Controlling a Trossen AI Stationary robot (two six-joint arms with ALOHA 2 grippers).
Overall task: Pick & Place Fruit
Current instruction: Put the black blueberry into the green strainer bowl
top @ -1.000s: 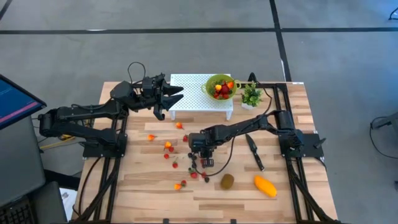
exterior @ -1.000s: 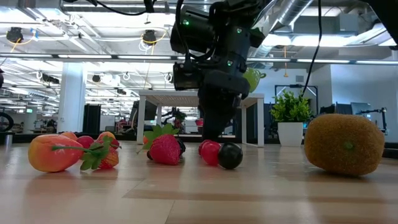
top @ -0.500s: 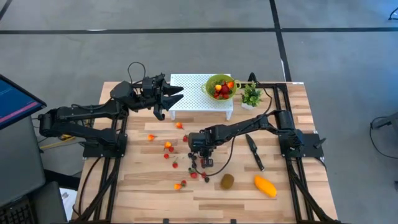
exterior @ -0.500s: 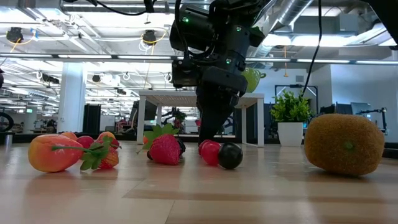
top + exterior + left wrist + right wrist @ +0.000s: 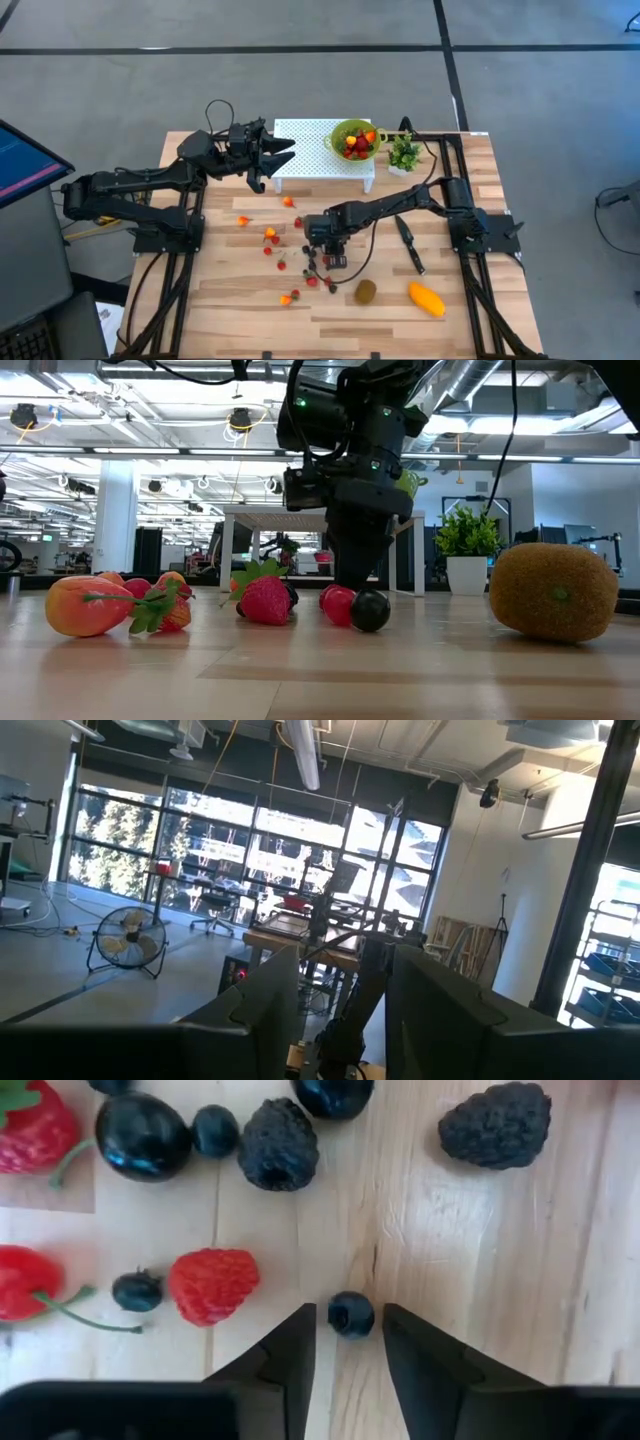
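Just a tiny round dark berry (image 5: 351,1314)

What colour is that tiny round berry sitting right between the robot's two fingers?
Dark blue, almost black; the small berry shows best in the right wrist view.

No readable text, label, brand, number or sign shows in any of the views.

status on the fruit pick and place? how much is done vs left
Done: some red fruit already sits in the green bowl on the white stand. In hand: nothing held; the right gripper stands open around a small blueberry on the table. Left: the scattered berries, the kiwi and the mango. The left gripper waits by the stand.
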